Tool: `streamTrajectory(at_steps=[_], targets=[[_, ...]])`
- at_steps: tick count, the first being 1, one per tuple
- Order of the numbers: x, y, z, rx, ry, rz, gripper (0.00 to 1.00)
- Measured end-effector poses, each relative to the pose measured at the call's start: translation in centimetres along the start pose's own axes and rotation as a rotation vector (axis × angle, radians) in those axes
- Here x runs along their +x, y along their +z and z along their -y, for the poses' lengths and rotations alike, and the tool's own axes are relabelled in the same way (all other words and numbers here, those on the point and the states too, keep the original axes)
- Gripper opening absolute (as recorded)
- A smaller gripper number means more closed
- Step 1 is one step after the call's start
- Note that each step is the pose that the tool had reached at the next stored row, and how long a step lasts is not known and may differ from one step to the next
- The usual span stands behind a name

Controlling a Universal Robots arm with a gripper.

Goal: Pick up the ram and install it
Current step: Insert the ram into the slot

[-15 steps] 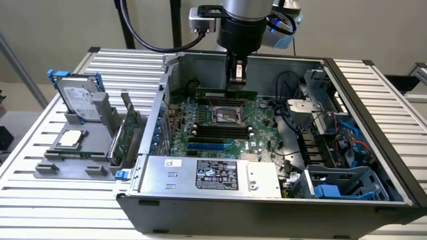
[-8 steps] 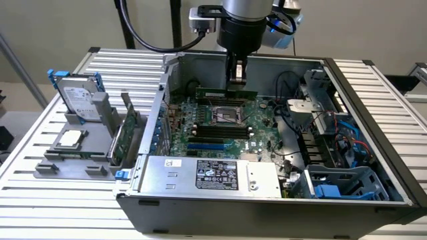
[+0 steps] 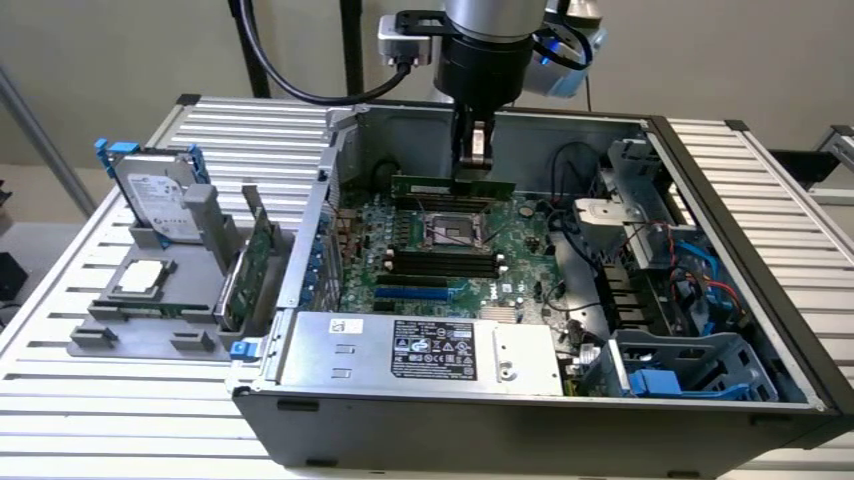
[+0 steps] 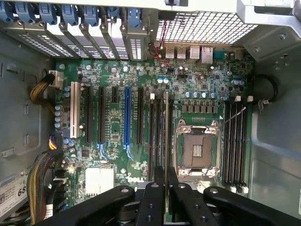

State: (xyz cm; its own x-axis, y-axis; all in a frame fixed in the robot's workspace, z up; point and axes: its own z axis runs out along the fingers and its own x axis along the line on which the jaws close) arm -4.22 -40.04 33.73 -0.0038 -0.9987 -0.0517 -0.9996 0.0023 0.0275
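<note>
Claw (image 3: 471, 168) clamps ram (image 3: 427, 184) above motherboard (image 3: 521, 228); wrist view: ram edge-on.

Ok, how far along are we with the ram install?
Pickup looks done: the claw is shut on the ram, holding it on edge inside the case. In hand: the stick hangs over the motherboard, beside the CPU socket, parallel to the black slots. Left: seating it. I can't tell whether it touches a slot, and the claw has not let go.

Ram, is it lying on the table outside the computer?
No, the gripper holds the ram inside the case, over the motherboard.
</note>
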Motion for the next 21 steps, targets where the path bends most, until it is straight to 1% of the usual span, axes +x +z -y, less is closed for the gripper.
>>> streamTrajectory(at_steps=[13, 18, 21], targets=[[0.0, 0.02, 0.0, -0.0001, 0.0, -0.0001, 0.0], [0.0, 0.84, 0.02, 0.0, 0.0, -0.0042, 0.0], [0.1, 1.38, 0.04, 0.0, 0.0, -0.0051, 0.0]])
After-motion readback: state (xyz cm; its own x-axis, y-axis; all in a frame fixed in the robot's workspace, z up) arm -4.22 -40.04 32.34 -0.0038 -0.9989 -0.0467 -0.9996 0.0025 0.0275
